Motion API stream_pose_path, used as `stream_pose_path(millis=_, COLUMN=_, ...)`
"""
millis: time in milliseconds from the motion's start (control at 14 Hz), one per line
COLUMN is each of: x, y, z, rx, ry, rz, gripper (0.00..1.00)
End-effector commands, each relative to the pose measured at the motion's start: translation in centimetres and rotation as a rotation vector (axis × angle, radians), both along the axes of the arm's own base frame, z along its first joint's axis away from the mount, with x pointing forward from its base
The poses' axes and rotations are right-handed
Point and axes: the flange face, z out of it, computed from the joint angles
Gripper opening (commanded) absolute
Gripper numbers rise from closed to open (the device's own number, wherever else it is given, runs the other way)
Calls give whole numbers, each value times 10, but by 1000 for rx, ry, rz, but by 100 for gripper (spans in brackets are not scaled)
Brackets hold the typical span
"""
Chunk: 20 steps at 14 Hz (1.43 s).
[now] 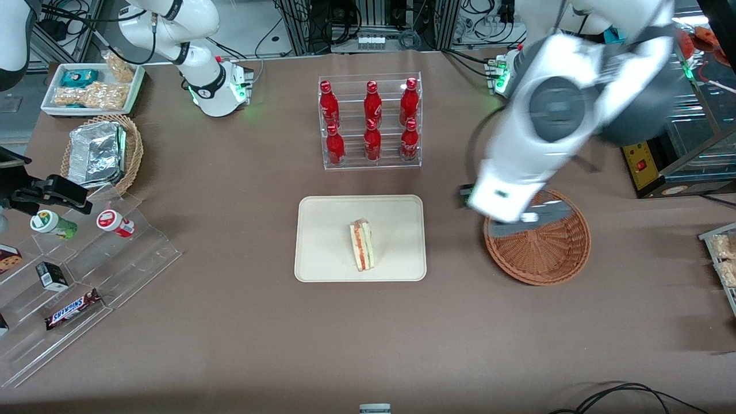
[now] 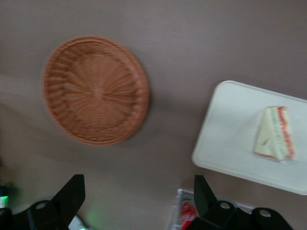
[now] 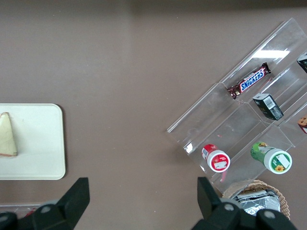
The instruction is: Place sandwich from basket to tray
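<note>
The sandwich (image 1: pixel 362 246) (image 2: pixel 276 134) (image 3: pixel 7 135) lies on the cream tray (image 1: pixel 328 230) (image 2: pixel 225 129) (image 3: pixel 43 143), a white wedge with a red and green filling stripe. Toward the working arm's end of the table sits the reddish-brown basket (image 1: pixel 546 256) (image 2: pixel 93 91), with nothing in it. My left arm (image 1: pixel 535 144) hangs high over the basket's edge that is farther from the front camera. Its gripper (image 2: pixel 138 182) is open, well above the table, with nothing between its dark fingers (image 2: pixel 72 189).
A clear rack of red bottles (image 1: pixel 371 123) (image 2: pixel 184 215) stands farther from the front camera than the tray. Toward the parked arm's end are a tan basket with a foil packet (image 1: pixel 100 152), a white snack tray (image 1: pixel 92 86) and a clear stepped shelf (image 1: pixel 86 276) (image 3: pixel 240 115) holding snacks.
</note>
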Motion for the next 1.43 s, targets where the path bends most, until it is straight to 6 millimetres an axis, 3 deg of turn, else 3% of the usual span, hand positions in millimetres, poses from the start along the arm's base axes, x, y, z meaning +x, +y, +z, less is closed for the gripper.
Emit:
stream_pose_path(millis=0, x=-30, y=84, z=10, rx=-9, ry=79, rz=-92, gripper=100)
stream_pose_path(millis=214, x=-38, y=167, z=29, rx=-22, ry=125, rz=-51, gripper=100)
stream_pose_path(millis=357, x=-42, y=206, z=42, rx=-30, ry=111, rz=-7, gripper=100)
stream_pose_path(millis=429, x=-44, y=213, z=45, rx=-31, ry=111, rz=-6, gripper=100)
stream_pose_path(millis=1357, x=-72, y=203, z=89, rx=-33, ry=62, rz=-92, gripper=100)
